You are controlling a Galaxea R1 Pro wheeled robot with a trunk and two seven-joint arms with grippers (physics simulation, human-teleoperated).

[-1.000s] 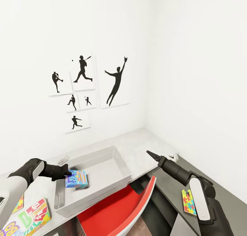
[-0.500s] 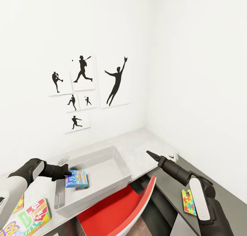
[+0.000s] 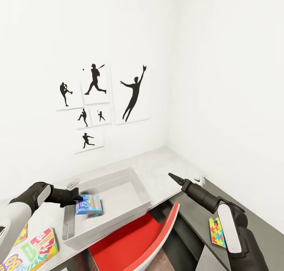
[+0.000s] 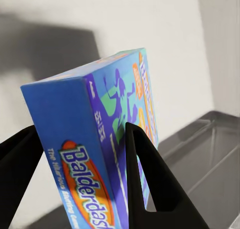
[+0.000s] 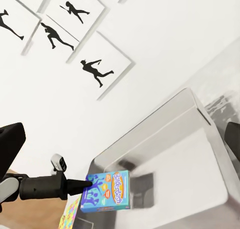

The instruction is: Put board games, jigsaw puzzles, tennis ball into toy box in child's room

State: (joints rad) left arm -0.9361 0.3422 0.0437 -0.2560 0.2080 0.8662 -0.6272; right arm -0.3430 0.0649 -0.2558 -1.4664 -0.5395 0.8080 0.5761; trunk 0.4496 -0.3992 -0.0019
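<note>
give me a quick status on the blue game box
Left gripper shut on blue board game, held over toy box. Right gripper open, idle. Nothing in the way.

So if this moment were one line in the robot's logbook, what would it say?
left gripper: shut on blue board game | game: held over toy box, not released | right gripper: idle, off the table edge

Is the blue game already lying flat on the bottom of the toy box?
No. The left gripper holds the blue game by one edge above the toy box floor.
</note>
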